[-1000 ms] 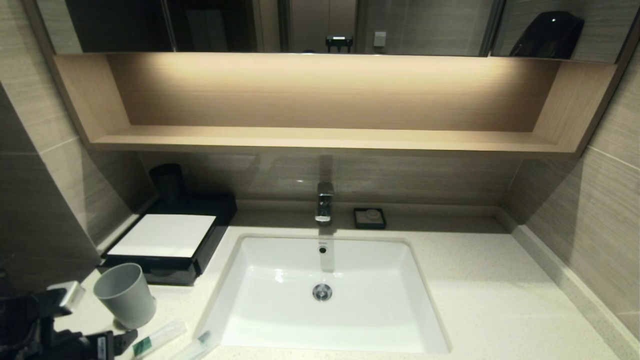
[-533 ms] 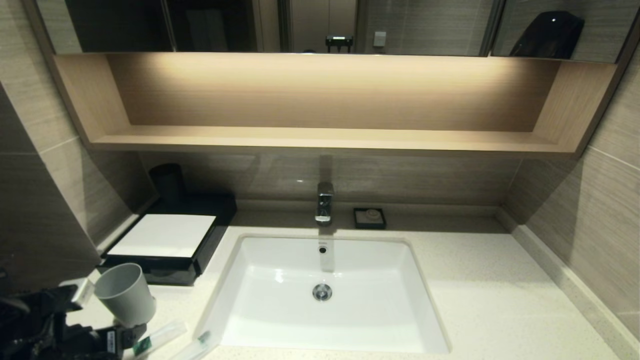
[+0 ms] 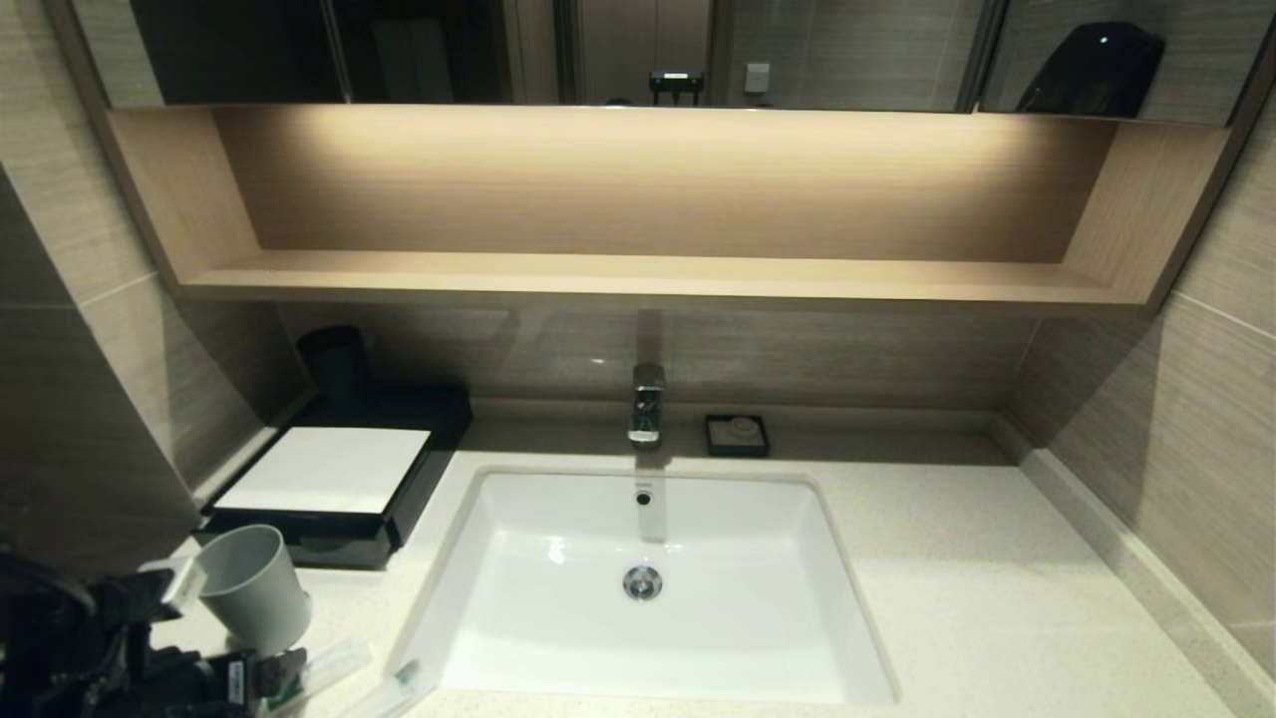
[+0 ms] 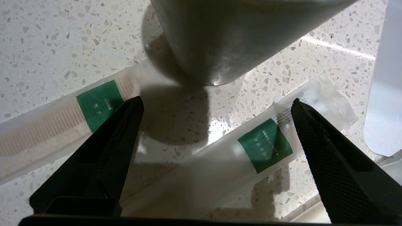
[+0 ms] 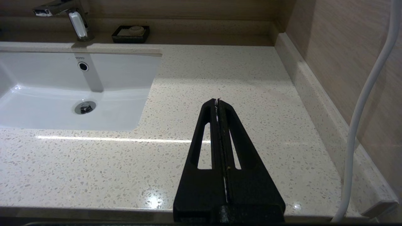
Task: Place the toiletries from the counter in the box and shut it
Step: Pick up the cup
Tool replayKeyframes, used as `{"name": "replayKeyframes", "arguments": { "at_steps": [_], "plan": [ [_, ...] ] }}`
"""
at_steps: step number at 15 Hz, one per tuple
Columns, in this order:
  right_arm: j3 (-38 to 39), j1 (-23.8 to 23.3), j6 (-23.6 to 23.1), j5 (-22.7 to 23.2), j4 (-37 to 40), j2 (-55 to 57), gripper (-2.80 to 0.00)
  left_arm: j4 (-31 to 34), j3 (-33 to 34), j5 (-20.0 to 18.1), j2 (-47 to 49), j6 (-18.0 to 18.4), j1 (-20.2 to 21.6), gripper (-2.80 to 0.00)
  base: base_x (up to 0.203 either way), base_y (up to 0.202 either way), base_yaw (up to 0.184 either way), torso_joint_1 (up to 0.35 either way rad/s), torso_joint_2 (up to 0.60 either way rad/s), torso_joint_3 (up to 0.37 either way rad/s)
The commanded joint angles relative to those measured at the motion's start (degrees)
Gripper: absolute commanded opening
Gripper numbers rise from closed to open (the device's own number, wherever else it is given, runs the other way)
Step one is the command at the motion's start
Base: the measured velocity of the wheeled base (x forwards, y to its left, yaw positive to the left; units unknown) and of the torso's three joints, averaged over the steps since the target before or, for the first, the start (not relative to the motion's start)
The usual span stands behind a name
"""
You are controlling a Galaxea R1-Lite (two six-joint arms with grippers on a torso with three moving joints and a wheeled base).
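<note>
My left gripper (image 4: 216, 105) hangs open just above the counter (image 3: 947, 598), at its front left corner beside the grey cup (image 3: 254, 588). Three toiletries lie there, all long whitish packets with a green label. The dental-kit packet (image 4: 265, 144) lies slantwise between the open fingers and nothing is gripped. The comb packet (image 4: 99, 105) runs under one fingertip (image 4: 133, 108). In the head view the packets (image 3: 334, 660) poke out past the left arm (image 3: 90, 648). The box (image 3: 324, 469) stands shut behind the cup, white panel on top. My right gripper (image 5: 217, 101) is shut over bare counter.
The cup (image 4: 235, 37) stands directly ahead of the left fingers, very close. The white sink (image 3: 518, 558) fills the counter's middle, with a faucet (image 3: 646, 404) and a black soap dish (image 3: 737, 436) behind it. A dark cup (image 3: 334, 364) stands behind the box. Walls close both sides.
The left gripper has moved to the right and forward along the counter's front edge, up beside the cup and over the packets, and its fingers have spread a little wider.
</note>
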Motion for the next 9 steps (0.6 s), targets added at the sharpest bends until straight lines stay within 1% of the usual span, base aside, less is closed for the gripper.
{"name": "replayKeyframes", "arguments": {
  "at_steps": [1,4,9],
  "plan": [
    [0.0,0.0,0.0,0.0,0.0,0.0,-2.80,-2.5,0.0,0.1,2.8,0.0,0.0,0.00,0.000,0.000,0.000,0.000,0.00,0.000],
    [0.0,0.0,0.0,0.0,0.0,0.0,-2.80,-6.5,0.0,0.2,5.5,0.1,0.0,0.00,0.000,0.000,0.000,0.000,0.00,0.000],
    [0.0,0.0,0.0,0.0,0.0,0.0,-2.80,-7.5,0.0,0.1,6.6,0.1,-0.4,0.00,0.000,0.000,0.000,0.000,0.00,0.000]
  ]
}}
